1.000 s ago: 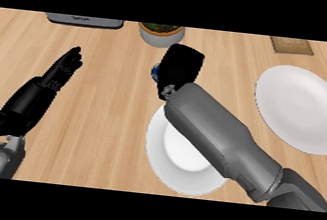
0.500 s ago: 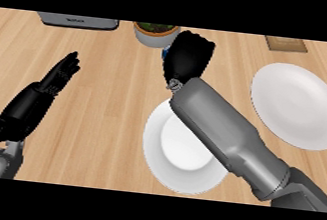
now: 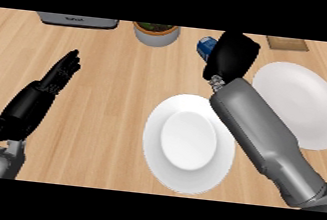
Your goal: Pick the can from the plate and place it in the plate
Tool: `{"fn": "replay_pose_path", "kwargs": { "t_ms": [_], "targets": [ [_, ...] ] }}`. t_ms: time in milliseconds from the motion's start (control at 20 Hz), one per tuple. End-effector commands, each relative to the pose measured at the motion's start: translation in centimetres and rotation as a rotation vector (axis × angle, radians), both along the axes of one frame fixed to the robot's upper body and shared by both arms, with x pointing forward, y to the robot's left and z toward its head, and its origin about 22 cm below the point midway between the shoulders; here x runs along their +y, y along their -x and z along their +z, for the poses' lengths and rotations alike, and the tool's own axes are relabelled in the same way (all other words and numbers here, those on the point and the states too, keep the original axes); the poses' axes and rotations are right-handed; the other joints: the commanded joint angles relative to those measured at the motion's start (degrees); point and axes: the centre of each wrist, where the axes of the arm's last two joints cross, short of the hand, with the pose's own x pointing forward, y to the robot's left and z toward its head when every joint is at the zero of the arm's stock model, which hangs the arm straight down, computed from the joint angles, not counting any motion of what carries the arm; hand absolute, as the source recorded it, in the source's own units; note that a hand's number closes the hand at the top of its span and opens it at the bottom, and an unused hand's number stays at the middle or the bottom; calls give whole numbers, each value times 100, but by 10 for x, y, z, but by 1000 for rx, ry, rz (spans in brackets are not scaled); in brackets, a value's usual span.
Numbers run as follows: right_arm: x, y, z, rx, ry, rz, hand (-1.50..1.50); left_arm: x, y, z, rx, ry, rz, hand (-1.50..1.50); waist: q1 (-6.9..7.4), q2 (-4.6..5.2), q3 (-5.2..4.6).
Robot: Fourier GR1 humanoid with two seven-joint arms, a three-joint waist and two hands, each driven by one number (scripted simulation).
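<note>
2 white plates are sitting on the counter (image 3: pixel 110 76): the near plate (image 3: pixel 189 145) and the right plate (image 3: pixel 301 104). The right robot hand (image 3: pixel 231 54) is curling around the blue can (image 3: pixel 205 46), holding it above bare counter between both plates. The can is judged light, rigid and smooth-sided, likely slippery; gripping mid-body appears soundest. The left robot hand (image 3: pixel 46 92) is resting at the left, fingers straight and holding nothing
</note>
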Motion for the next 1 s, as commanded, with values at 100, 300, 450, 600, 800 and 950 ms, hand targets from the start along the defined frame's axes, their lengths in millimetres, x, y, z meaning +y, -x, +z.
{"fn": "replay_pose_path", "kwargs": {
  "t_ms": [100,300,450,600,800,950],
  "targets": [
    [-67,-12,16,-154,-142,-216,150,0,-2,2,1,-5,-25,0,52,32,1],
    [-117,2,-24,-183,-79,-247,150,18,-8,16,-22,-18,-13,0,61,39,2],
    [-139,-2,-27,-167,-69,-268,150,6,-7,16,-14,-3,-19,0,144,52,0],
    [-176,-2,-50,-82,-36,-325,150,-9,3,-5,1,-1,-32,0,187,63,0],
    [-213,-2,-52,-17,-221,-406,150,-11,1,6,-13,-11,-33,0,195,64,4],
    [-221,14,-94,58,-296,-471,-150,-2,-4,1,-10,-6,-31,0,175,76,3]
  ]
}}
